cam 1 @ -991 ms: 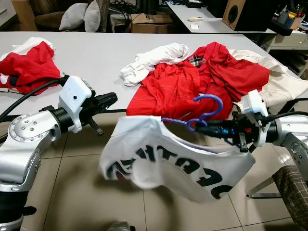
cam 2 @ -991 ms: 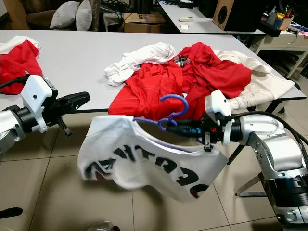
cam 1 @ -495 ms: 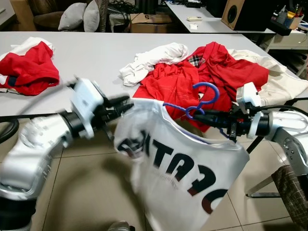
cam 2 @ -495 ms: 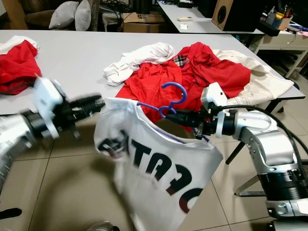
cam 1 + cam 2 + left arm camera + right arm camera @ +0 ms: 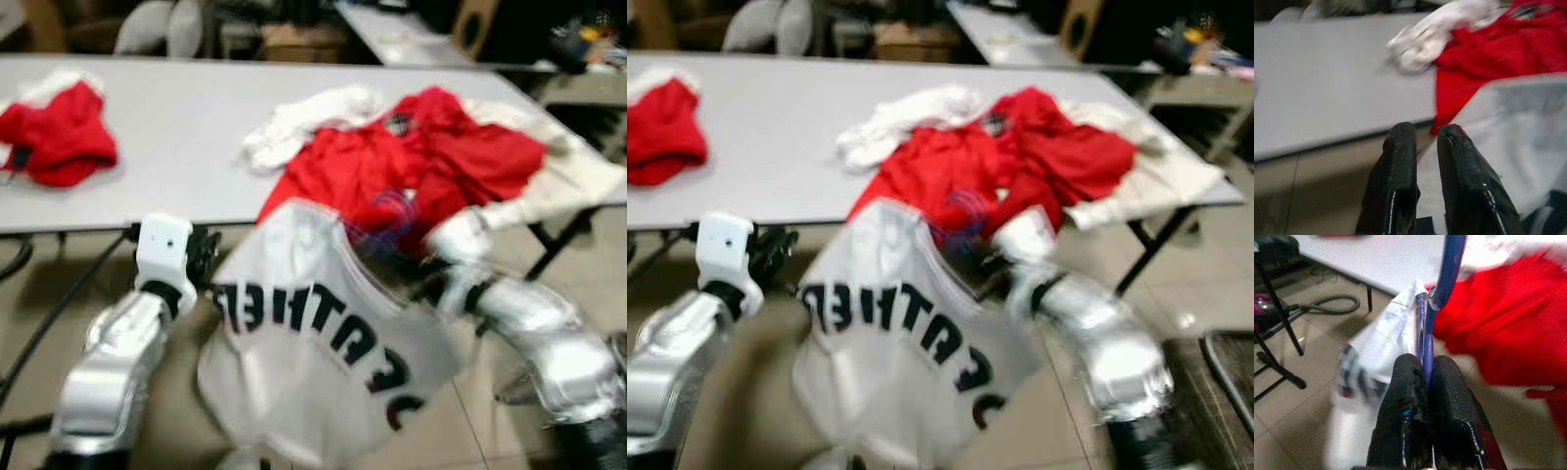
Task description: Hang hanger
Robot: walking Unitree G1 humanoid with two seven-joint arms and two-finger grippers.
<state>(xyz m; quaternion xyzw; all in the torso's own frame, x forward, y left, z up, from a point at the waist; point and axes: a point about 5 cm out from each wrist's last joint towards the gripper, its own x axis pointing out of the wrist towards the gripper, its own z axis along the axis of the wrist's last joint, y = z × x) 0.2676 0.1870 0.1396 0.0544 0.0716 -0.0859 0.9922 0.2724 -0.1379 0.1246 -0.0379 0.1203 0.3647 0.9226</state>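
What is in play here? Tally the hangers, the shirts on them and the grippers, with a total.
Blue hanger: 1
Lettered white shirt: 1
Grippers: 2, left gripper and right gripper
Total: 4

Right tool (image 5: 1425, 377) grips blue hanger (image 5: 1447, 271) carrying white shirt (image 5: 1383, 345).

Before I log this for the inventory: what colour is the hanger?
Blue; the hanger shows best in the right wrist view, pinched by the right tool.
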